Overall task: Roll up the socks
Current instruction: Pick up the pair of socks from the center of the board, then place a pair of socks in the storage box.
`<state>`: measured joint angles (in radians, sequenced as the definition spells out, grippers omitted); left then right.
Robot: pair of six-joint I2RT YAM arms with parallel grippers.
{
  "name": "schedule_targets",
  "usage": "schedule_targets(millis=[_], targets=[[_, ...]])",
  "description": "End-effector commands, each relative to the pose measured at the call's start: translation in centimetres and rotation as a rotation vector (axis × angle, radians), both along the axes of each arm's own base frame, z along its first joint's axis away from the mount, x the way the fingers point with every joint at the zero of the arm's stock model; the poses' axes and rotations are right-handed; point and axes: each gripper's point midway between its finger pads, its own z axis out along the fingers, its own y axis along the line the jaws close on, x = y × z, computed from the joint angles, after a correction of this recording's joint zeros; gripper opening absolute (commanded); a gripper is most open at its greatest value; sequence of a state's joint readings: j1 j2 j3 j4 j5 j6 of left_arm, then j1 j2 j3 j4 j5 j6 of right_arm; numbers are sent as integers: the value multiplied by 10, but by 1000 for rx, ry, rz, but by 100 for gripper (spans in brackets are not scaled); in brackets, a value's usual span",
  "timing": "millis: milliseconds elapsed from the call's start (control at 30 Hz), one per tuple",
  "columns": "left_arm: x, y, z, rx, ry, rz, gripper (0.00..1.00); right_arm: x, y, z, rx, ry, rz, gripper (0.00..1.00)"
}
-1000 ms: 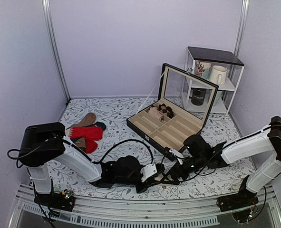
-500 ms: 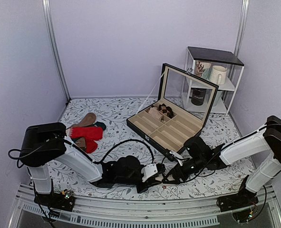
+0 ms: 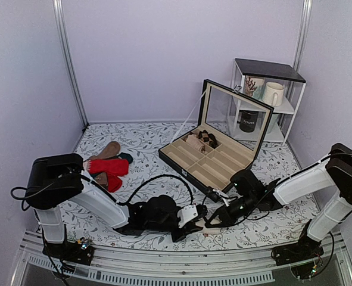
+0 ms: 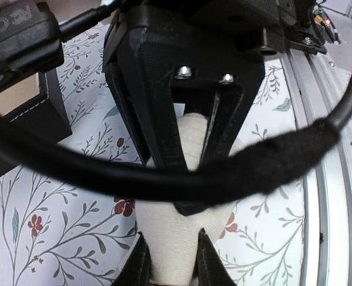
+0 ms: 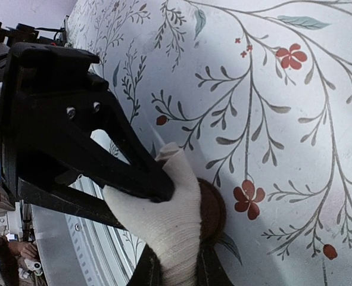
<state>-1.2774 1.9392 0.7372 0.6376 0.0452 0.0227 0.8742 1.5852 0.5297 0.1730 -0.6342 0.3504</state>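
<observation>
Socks (image 5: 164, 220) pinched from both sides: my left gripper (image 4: 171, 268) and right gripper (image 5: 173, 268) each clenched on them, on the tabletop (image 5: 283, 149). Black cable (image 4: 271, 165) cuts across my left-wrist view.

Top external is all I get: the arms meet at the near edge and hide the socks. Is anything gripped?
Observer: Yes. The left wrist view shows the left gripper shut on the cream socks.
Operator: Right one?
Observer: The right gripper pinches the same cream knit, facing the left one.
Operator: Any brown showing?
Observer: In the right wrist view the dark brown end peeks out beside the cream, resting on the floral tablecloth.
</observation>
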Motion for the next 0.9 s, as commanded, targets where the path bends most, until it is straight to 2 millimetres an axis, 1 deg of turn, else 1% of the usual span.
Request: schedule_targets(millis=[0, 33, 67, 167, 233, 267, 333, 400, 467, 567, 667, 700, 767, 867], targets=[[-16, 74, -85, 368, 105, 37, 24, -4, -4, -15, -67, 30, -28, 0], [-12, 68, -65, 318, 86, 46, 39, -2, -3, -10, -56, 28, -34, 0], [-8, 70, -54, 297, 69, 63, 61, 0, -2, -2, -40, 17, -40, 0], [2, 75, -16, 222, 15, 108, 81, 8, 3, 23, -9, -20, -52, 0], [9, 82, 3, 185, -1, 147, 98, 15, 5, 44, 11, -58, -65, 0], [12, 85, 12, 167, -2, 166, 99, 20, 4, 54, 13, -77, -77, 0], [17, 92, 20, 164, 6, 196, 99, 33, 3, 75, 24, -124, -108, 0], [20, 97, 23, 169, 14, 216, 100, 49, -2, 94, 22, -173, -149, 0], [23, 97, 24, 180, 21, 222, 99, 68, -10, 112, 15, -229, -195, 0], [27, 97, 26, 190, 24, 234, 99, 110, -31, 135, -32, -347, -291, 0], [30, 95, 31, 177, 14, 233, 99, 155, -62, 154, -85, -472, -396, 0], [31, 94, 33, 171, 11, 231, 100, 167, -68, 159, -87, -506, -417, 0], [32, 93, 36, 161, 1, 229, 99, 188, -79, 161, -114, -577, -448, 0], [33, 91, 39, 151, -6, 224, 100, 216, -97, 148, -201, -644, -459, 0]])
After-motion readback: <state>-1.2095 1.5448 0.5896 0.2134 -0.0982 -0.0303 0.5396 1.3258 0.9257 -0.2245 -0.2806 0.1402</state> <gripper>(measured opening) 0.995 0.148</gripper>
